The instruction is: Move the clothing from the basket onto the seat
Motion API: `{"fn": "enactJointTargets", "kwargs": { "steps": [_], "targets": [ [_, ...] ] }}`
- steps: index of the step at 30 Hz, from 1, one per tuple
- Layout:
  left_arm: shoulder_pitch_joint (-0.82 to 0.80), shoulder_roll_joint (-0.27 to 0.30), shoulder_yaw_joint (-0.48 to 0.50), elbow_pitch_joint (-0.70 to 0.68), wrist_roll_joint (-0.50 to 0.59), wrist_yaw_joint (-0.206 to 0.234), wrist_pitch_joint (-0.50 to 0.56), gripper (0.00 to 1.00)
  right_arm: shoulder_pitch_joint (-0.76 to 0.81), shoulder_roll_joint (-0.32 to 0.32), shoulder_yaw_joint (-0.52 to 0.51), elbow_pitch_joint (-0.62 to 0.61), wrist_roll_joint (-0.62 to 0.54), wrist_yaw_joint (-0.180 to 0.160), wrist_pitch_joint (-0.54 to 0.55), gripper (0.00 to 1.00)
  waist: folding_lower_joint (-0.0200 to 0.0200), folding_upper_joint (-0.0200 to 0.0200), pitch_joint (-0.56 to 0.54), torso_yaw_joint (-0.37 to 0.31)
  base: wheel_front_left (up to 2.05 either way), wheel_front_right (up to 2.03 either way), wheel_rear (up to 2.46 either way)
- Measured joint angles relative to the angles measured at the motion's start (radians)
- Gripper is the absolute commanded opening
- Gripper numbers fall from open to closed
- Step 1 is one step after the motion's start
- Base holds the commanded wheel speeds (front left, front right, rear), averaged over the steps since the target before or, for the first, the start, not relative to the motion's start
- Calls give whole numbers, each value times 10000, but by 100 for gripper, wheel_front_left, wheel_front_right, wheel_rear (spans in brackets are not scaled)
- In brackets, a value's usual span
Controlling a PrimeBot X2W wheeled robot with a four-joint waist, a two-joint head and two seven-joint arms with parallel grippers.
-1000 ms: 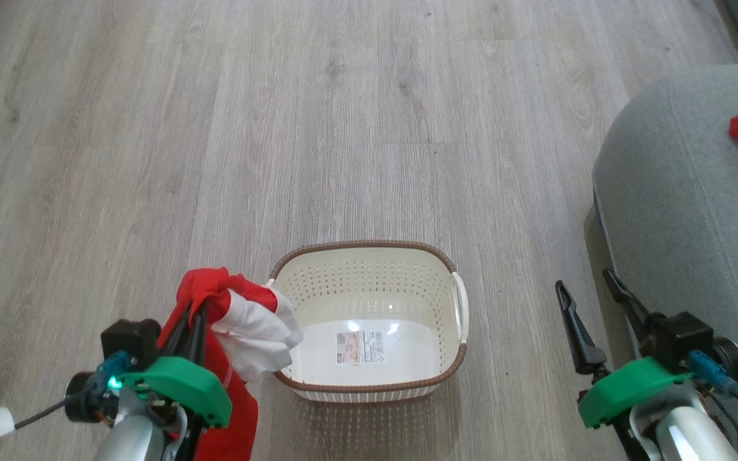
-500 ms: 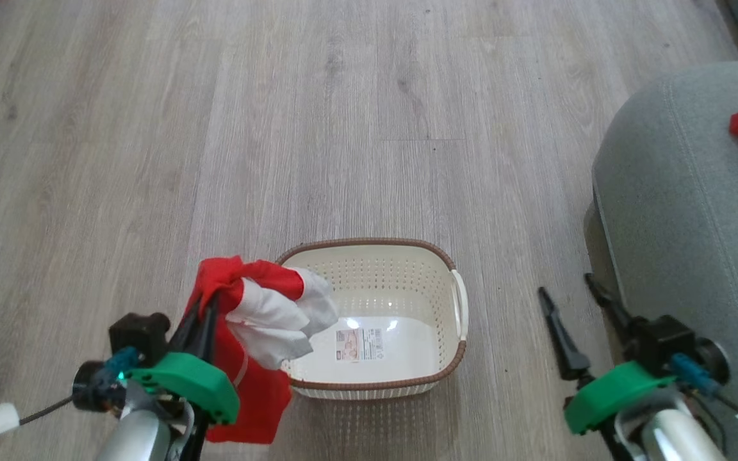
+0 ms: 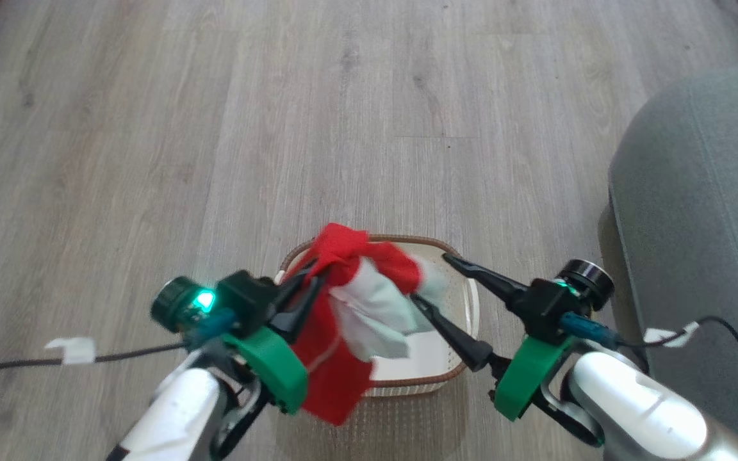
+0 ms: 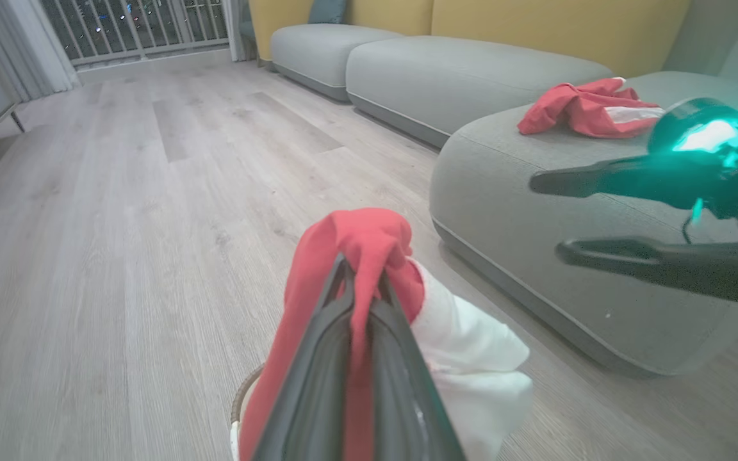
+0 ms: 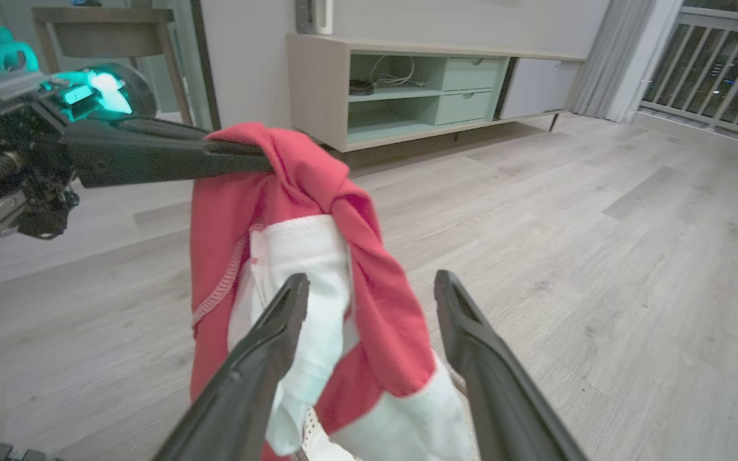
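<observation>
My left gripper [image 3: 314, 276] is shut on a red and white piece of clothing [image 3: 369, 307], which hangs over the cream basket [image 3: 471, 301] on the floor. In the left wrist view its fingers [image 4: 324, 333] pinch a red fold [image 4: 356, 237]. My right gripper [image 3: 431, 280] is open, its fingers pointing left at the hanging cloth. In the right wrist view the garment [image 5: 305, 192] dangles just past its fingertips [image 5: 372, 280]. The grey seat [image 3: 683, 211] is at the right. Another red piece of clothing [image 4: 574, 109] lies on it.
Wood floor stretches ahead and to the left. A dark cable [image 3: 23, 365] trails from my left arm. More grey sofa sections [image 4: 446, 70] stand beyond the seat. A low cabinet [image 5: 407, 83] lines the wall, with a railing [image 5: 715, 64] beside it.
My left gripper has carried the garment up and to the right, over the basket. My right gripper has swung left from beside the seat toward the cloth. The camera has shifted slightly.
</observation>
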Motion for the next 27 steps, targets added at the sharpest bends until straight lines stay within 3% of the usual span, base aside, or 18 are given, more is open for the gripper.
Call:
{"fn": "enactJointTargets", "kwargs": {
  "steps": [4, 13, 14, 15, 21, 22, 24, 25, 27],
  "targets": [
    [-251, 188, -884, -558, 176, -67, 282, 0, -856, -324, 1239, 274, 384, 0, 0, 100, 0, 0, -28, 168, 0, 0, 0],
    [-1064, 642, -3133, -1967, -290, -86, 418, 0, -2041, -552, 2861, 598, 1396, 0, 0, 100, 0, 0, -67, 428, 0, 0, 0],
    [-1119, 663, -3198, -2036, -403, -86, 334, 0, -2044, -539, 3033, 625, 1613, 0, 0, 85, 0, 0, -78, 438, 0, 0, 0],
    [-1151, 673, -3241, -2050, -520, -86, 265, 0, -2045, -533, 3237, 637, 1820, 0, 0, 0, 0, 0, -90, 447, 0, 0, 0],
    [-1172, 788, -3336, -2006, -826, -86, 29, 0, -2043, -543, 3609, 399, 2915, 0, 0, 0, 0, 0, -85, 421, 0, 0, 0],
    [-1172, 796, -3329, -1979, -838, -86, -25, 5, -2043, -562, 3561, 389, 2940, 0, 0, 0, 0, 0, -80, 401, 0, 0, 0],
    [-1170, 809, -3281, -1824, -897, -29, -190, 36, -2037, -665, 3348, 382, 2986, 0, 0, 0, 0, 0, -56, 320, 0, 0, 0],
    [-1169, 813, -3250, -1733, -897, 19, -249, 71, -2034, -709, 3219, 374, 2986, 0, 0, 0, 0, 0, -38, 285, 0, 0, 0],
    [-1152, 809, -3173, -1513, -991, 52, -407, 100, -2006, -805, 2823, 345, 2986, 0, 0, 0, 0, 0, 24, 200, 0, 0, 0]
  ]
}}
